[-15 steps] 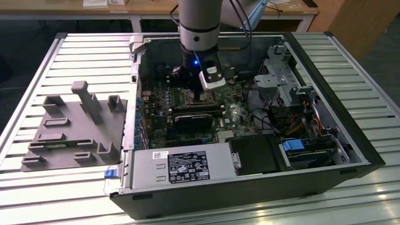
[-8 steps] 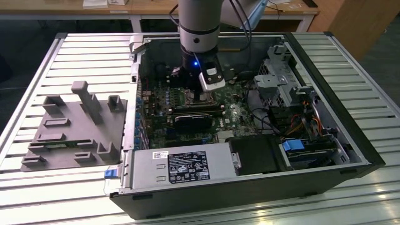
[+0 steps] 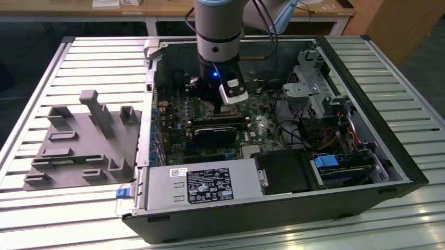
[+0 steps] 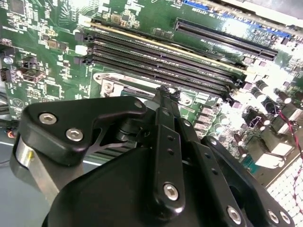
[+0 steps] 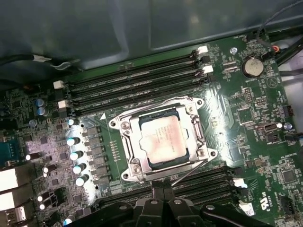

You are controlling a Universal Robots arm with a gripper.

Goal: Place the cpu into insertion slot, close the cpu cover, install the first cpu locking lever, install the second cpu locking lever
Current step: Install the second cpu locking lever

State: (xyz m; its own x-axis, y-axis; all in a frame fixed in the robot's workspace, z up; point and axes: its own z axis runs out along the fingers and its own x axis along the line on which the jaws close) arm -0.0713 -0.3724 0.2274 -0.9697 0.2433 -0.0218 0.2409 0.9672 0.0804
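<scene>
Silver cpu cover (image 5: 163, 137) partly tool-hidden (image 4: 163, 97)

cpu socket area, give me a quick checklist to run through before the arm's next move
1. cpu seated square in the insertion slot: ok, it lies flat inside the frame.
2. cpu cover down over the chip: ok, it frames the chip.
3. Locking levers latched: cannot tell; a thin lever slants off the frame's edge.
4. gripper near the socket edge: ok, it sits just beside the lever.
5. Gripper holding anything: no.
6. Memory slots clear of the gripper: ok.
</scene>
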